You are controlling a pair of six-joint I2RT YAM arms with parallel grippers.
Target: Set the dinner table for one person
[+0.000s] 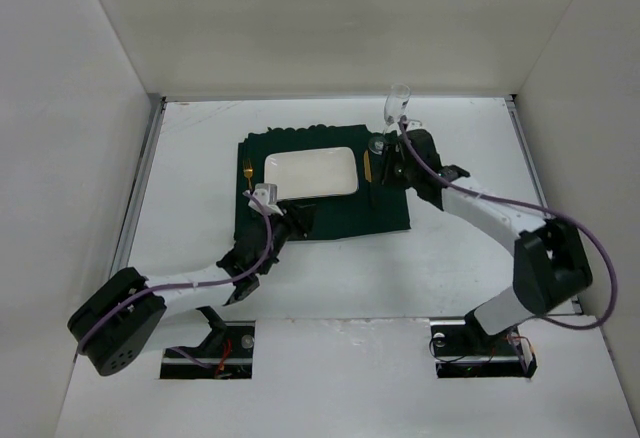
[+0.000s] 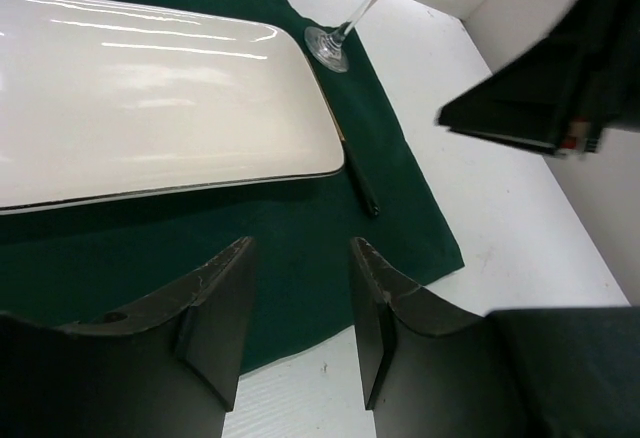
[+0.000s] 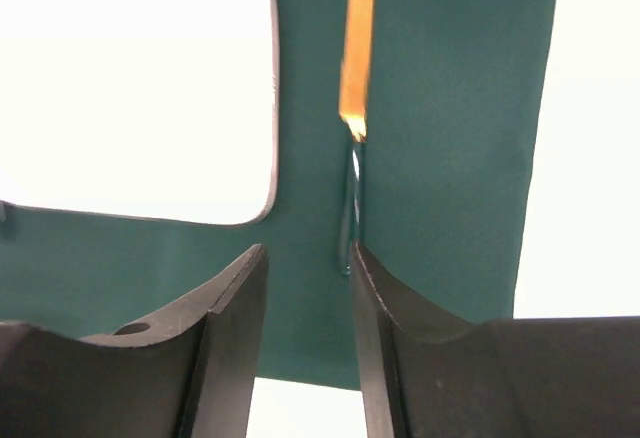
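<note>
The dinner table (image 1: 450, 258) is the broad white top that fills the top view. A dark green placemat (image 1: 385, 213) lies toward its far edge, about midway between the left and right edges. On the mat are a white rectangular plate (image 1: 310, 173), a gold fork (image 1: 246, 170) just left of it, and a knife (image 3: 356, 48) with a gold blade and dark handle just right of it. A wine glass (image 1: 397, 108) stands at the mat's far right corner.

The right gripper (image 3: 308, 258) hangs over the near end of the knife handle. Its jaws are apart and nothing is between them. The left gripper (image 2: 300, 253) hovers at the mat's near edge, also spread and empty.

The setting looks nearly complete, and the step in hand appears to be finishing with the knife. The knife lies roughly parallel to the plate's right edge, so the right gripper would do best to rise straight up with its jaws wide, which keeps a finger from catching the handle and skewing it. It should not drift toward the far edge, because the glass base sits just beyond the blade tip and a tall stem tips easily. The left arm can stay low and clear of the plate.
</note>
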